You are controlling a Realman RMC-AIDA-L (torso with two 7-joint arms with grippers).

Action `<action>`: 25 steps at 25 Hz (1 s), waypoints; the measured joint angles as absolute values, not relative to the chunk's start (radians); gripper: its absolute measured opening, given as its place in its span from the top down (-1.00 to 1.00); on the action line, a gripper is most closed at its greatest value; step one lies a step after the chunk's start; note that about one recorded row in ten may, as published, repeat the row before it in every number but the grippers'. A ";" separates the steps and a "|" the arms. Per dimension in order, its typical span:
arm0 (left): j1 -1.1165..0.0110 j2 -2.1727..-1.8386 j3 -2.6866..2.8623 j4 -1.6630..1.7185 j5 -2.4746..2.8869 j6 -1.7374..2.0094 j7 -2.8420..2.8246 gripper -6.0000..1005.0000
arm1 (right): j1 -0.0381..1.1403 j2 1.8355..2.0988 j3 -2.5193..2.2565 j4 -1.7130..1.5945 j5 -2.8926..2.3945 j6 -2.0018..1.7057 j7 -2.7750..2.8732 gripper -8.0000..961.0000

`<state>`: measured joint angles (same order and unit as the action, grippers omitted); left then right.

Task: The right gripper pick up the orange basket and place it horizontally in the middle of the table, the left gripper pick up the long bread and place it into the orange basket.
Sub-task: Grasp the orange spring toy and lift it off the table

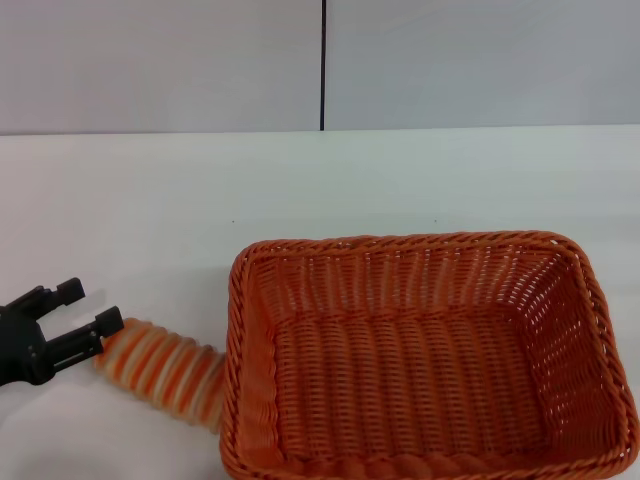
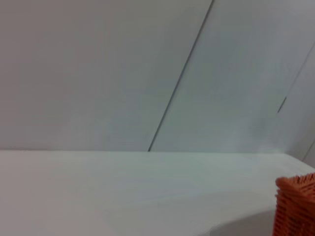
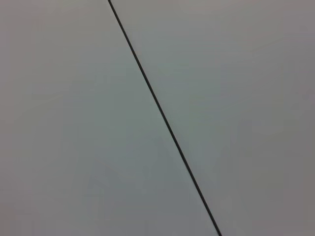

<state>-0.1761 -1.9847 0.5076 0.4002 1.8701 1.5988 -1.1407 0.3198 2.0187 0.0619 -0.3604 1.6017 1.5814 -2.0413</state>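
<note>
— While looking down from the head view, seeing the orange basket point(image 1: 425, 360) lying flat toward five o'clock on the white surface point(image 1: 300, 190), long side running nine to three, opening facing up. Spotting the bread anywhere?

— Sitting at eight o'clock: long bread point(image 1: 162, 370) lying on the surface, one end touching the basket's nine-o'clock wall, outside it.

— And the left tool point(image 1: 78, 314)?

— Reaching in from nine o'clock, fingers point(image 1: 68, 292) spread apart, one tip just touching the bread's left end, not clamping it.

— Right tool?

— Not showing in any view; its wrist view showing only grey wall point(image 3: 74, 123) with a dark seam point(image 3: 162, 118).
</note>
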 joint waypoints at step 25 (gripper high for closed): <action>-0.159 -2.001 0.508 0.391 1.920 1.561 -1.140 -0.50 | 0.325 2.029 0.069 -0.360 1.602 1.570 -2.050 0.16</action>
